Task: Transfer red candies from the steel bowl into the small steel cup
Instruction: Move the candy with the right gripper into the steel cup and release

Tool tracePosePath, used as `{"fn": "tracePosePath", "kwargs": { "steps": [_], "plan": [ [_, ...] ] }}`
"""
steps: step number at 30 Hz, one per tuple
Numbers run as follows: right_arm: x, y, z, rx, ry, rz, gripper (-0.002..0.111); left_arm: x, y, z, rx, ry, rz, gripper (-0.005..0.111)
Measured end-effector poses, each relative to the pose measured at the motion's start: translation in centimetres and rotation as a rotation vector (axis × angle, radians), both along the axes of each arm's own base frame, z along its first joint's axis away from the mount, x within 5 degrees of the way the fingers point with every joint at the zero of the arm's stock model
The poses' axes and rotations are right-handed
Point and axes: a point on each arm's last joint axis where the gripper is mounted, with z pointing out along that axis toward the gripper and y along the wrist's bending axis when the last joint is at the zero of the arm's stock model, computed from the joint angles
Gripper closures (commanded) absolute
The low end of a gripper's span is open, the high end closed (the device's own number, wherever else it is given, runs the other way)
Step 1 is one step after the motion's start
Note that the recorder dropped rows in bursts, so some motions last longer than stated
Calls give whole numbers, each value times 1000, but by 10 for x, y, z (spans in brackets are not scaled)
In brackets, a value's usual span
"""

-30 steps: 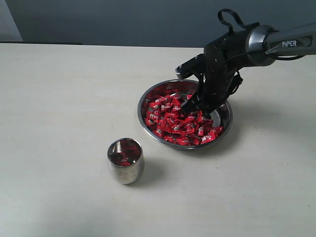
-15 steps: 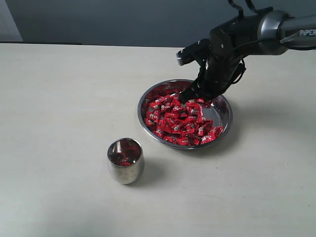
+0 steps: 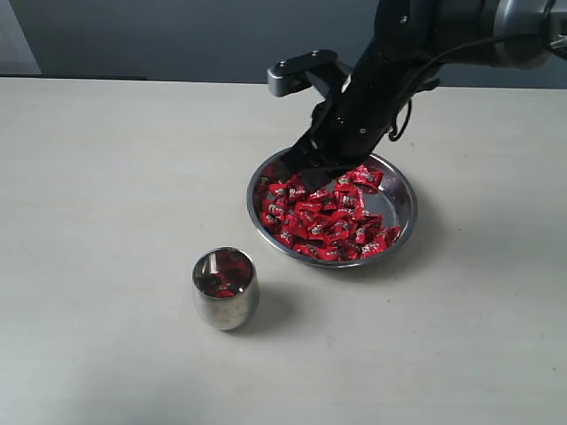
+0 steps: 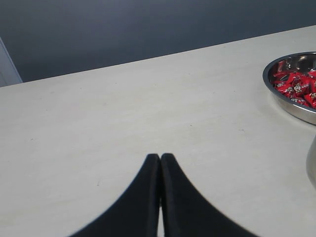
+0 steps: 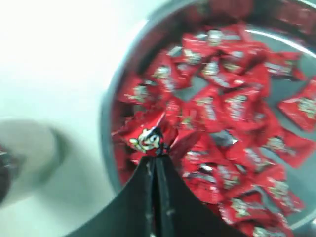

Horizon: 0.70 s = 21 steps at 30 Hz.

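I see a pale table (image 3: 106, 195) and a dark grey wall (image 3: 177, 35) behind it. The bowl (image 3: 411, 212) of candies (image 3: 328, 221) sits near the cup (image 3: 225, 297), not touching. My right arm hides the bowl's far rim. My right gripper (image 5: 154, 163) pinches one candy (image 5: 146, 138) over the bowl's edge. My left gripper (image 4: 160, 159) is closed on nothing.

This is looking like a robot lab or test bench rather than a home. A plain pale table (image 3: 115, 177) is filling the near and middle ground. A bare dark grey-blue wall (image 3: 177, 35) is running along the far side, with a white strip (image 3: 12, 40) showing at far left. A black, cabled robot arm (image 3: 372, 97) is reaching in from the right.
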Motion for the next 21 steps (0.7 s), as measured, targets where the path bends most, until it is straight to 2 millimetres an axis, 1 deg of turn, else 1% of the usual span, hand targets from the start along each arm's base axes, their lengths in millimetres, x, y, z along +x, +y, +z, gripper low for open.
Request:
{"fn": "tracePosePath", "kwargs": {
  "steps": [5,9,14,21],
  "plan": [
    [-24,29,6,41,13,118,109,0,0,0,0,0,0,106],
    [-36,42,6,41,23,174,109,0,0,0,0,0,0,106],
    [-46,50,6,30,49,219,109,0,0,0,0,0,0,106],
    [-58,53,6,33,123,297,109,0,0,0,0,0,0,106]
  ]
}}
